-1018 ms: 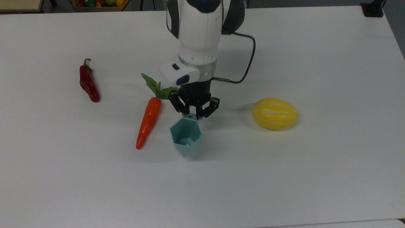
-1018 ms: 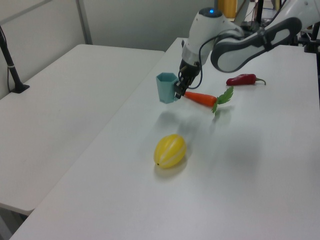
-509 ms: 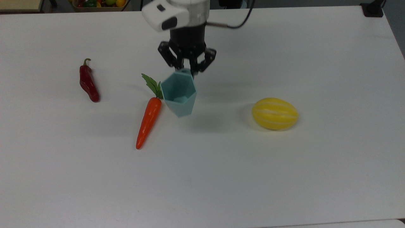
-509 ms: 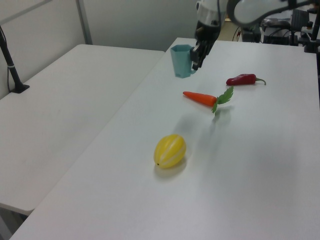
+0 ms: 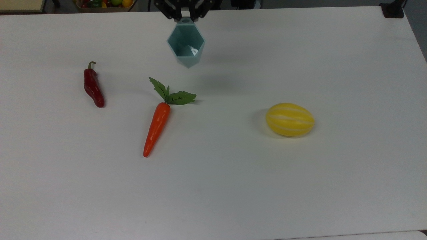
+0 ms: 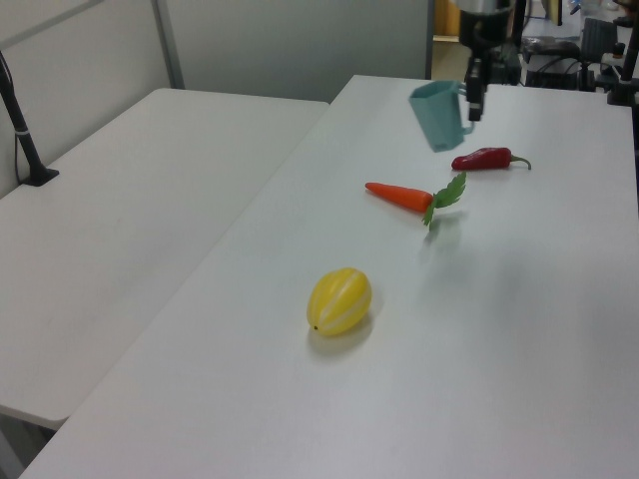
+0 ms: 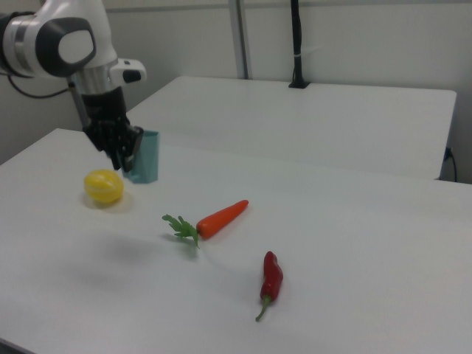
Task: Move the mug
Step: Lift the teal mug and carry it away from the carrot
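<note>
1. The white table (image 5: 333,186) is broad, with bare surface along its near edge and toward the top view's right edge.
2. The gripper (image 5: 184,15), near the far edge, has its fingers clamped on the mug's handle.
3. The mug (image 5: 186,45) hangs above the table, tilted, well apart from the carrot (image 5: 156,128), melon (image 5: 290,119) and red chili (image 5: 93,87).

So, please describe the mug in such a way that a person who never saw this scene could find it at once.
Look at the white table with a carrot, a red chili and a yellow melon. Above it, the gripper holds a pale teal mug by its handle, clear of the surface. It alone is hollow, faceted and lifted.
</note>
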You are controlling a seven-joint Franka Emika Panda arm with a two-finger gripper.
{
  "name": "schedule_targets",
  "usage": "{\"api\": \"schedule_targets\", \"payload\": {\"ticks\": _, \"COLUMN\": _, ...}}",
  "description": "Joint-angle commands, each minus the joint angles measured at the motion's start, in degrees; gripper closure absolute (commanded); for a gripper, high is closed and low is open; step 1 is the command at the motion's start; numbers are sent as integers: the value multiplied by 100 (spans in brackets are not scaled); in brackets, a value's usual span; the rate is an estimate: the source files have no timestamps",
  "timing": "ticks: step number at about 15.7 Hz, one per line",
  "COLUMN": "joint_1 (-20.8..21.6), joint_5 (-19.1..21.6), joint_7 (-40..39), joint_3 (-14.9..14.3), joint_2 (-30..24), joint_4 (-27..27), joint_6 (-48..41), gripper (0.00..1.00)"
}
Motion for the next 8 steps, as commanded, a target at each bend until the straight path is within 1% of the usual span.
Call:
{"api": "schedule_targets", "payload": {"ticks": 1, "joint_1": 10, "joint_5": 105, "joint_7": -669, "joint_3": -52, "joint_2": -961, "joint_4": -1514, "joint_6": 94, "gripper": 100}}
{"api": "schedule_targets", "payload": {"ticks": 3, "joint_1": -17, "joint_5": 105, "joint_7": -907, "joint_3": -96, "joint_2": -1120, "joint_4": -1946, "joint_6": 138, "gripper": 100}}
{"api": "schedule_targets", "payload": {"ticks": 5, "joint_1": -43, "joint_5": 105, "joint_7": -1092, "joint_3": -140, "joint_2": -1129, "joint_4": -2227, "joint_6": 269, "gripper": 100}}
{"api": "schedule_targets", "payload": {"ticks": 8, "joint_1": -78, "joint_5": 105, "joint_7": -1101, "joint_3": -158, "joint_2": -1129, "joint_4": -2860, "joint_6": 1102, "gripper": 100}}
